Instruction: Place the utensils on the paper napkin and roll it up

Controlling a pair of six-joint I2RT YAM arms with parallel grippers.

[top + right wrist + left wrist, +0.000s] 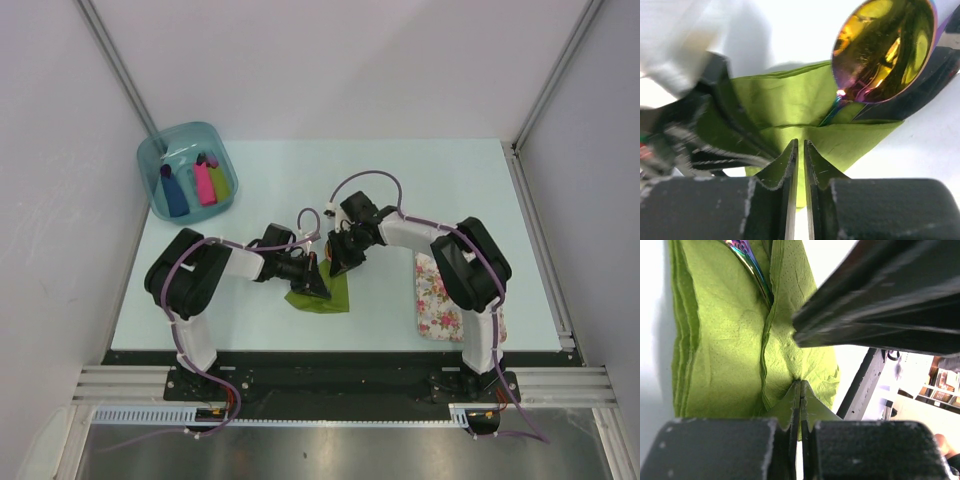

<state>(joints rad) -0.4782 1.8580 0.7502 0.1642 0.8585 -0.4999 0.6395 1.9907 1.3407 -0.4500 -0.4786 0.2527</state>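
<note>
The olive-green paper napkin [328,294] lies folded and bunched at the middle of the table, between both grippers. My left gripper [312,280] is shut, pinching a fold of the napkin [725,340] at its tips [800,383]. My right gripper [339,262] is nearly shut just over the napkin [785,95], with nothing between its tips [800,143]. Two utensils show, an iridescent spoon and a dark-looking one beside it: the spoon's bowl [885,45] sticks out of the napkin, and its handle [752,267] lies in a crease. Other utensils are hidden.
A blue bin [155,165] at the back left holds blue [176,192], pink [205,182] and lime [220,180] rolls. The white pink-flowered mat [437,295] lies right of the napkin, partly under my right arm. The table's front edge is close in front of the napkin.
</note>
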